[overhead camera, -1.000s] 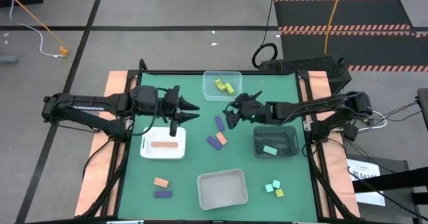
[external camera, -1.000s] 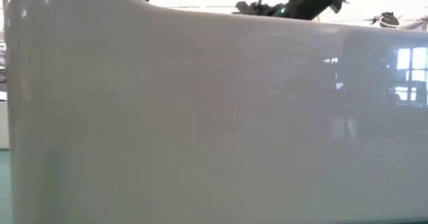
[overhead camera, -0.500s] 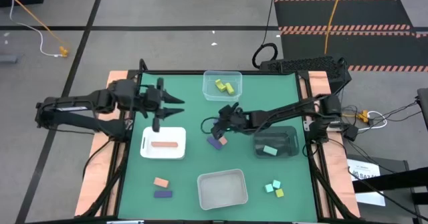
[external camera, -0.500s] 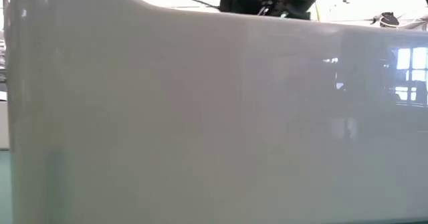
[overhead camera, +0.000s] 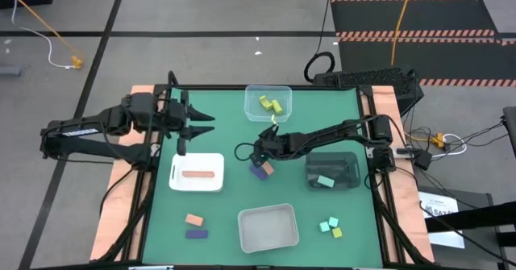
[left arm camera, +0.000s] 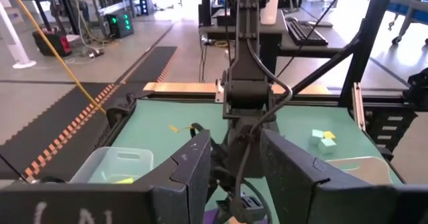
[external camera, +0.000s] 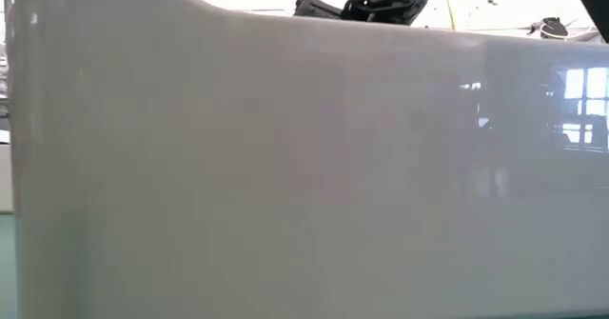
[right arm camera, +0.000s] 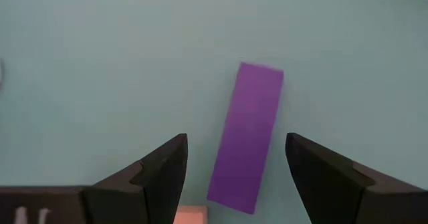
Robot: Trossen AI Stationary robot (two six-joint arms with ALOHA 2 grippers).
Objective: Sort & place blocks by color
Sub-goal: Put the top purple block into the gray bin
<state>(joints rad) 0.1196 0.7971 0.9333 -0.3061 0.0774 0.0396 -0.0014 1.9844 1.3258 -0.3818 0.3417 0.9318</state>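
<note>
A purple bar [right arm camera: 246,136] lies flat on the green table [overhead camera: 234,197] near its middle, between the open jaws of the right gripper [right arm camera: 235,177], which hangs directly above it with a clear gap on each side and touches nothing. The bar sits skewed to the line of the jaws, so closing from this pose may pinch it corner to corner and let it twist or squirt out. A salmon block [right arm camera: 189,216] lies just beside the bar's near end, touching or nearly so; the nearer finger could land on it during descent, shove both pieces, or trap the two together and carry the wrong colour along. A second purple bar [overhead camera: 257,172] sits close by in the high view, so the cluster is crowded. No purple piece shows in any container: the clear tub [overhead camera: 268,102] holds yellow pieces, the white tray [overhead camera: 197,173] a salmon bar, the dark bin [overhead camera: 331,171] a teal one, and the grey tray [overhead camera: 268,227] looks empty, so a mistaken drop would mix colours. The left gripper [overhead camera: 206,125] waits over the table's left side beyond the white tray, jaws partly apart and holding nothing; it is well clear of the right arm.
</note>
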